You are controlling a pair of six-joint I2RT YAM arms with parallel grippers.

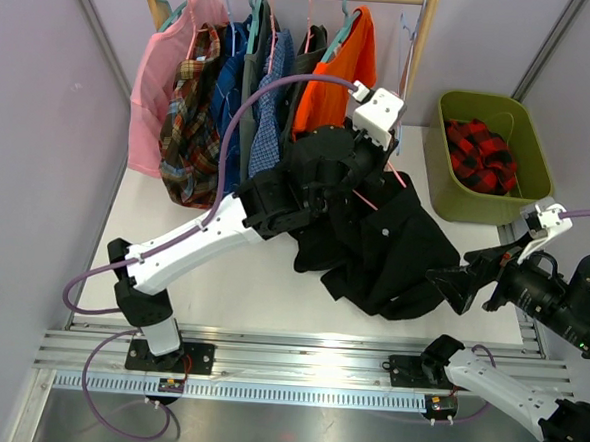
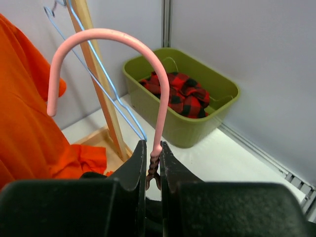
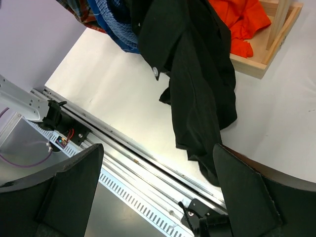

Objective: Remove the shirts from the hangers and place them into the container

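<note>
The left gripper [image 2: 153, 150] clamped the pink hanger [image 2: 162, 89] by its neck, apparently to steady the black shirt [image 1: 383, 251] draped at centre frame, while the right gripper [image 3: 158, 192] gaped empty near its hem, the container [image 1: 476, 207] at upper right.

Bright, even overhead light. Soft shadow under the black shirt [image 3: 197, 74] ahead of my right pincer [image 3: 157, 148]. My left fingers [image 2: 133, 170] are blurred close-up. Dull sheen on the metal plate [image 1: 282, 431] behind me. Wrist-view edges bend slightly.

Left arm [image 1: 188, 243] and right arm [image 1: 501, 379] are white with black joints — purple cables [image 1: 227, 142] run alongside. Fingers [image 3: 74, 190] are black wedges.
</note>
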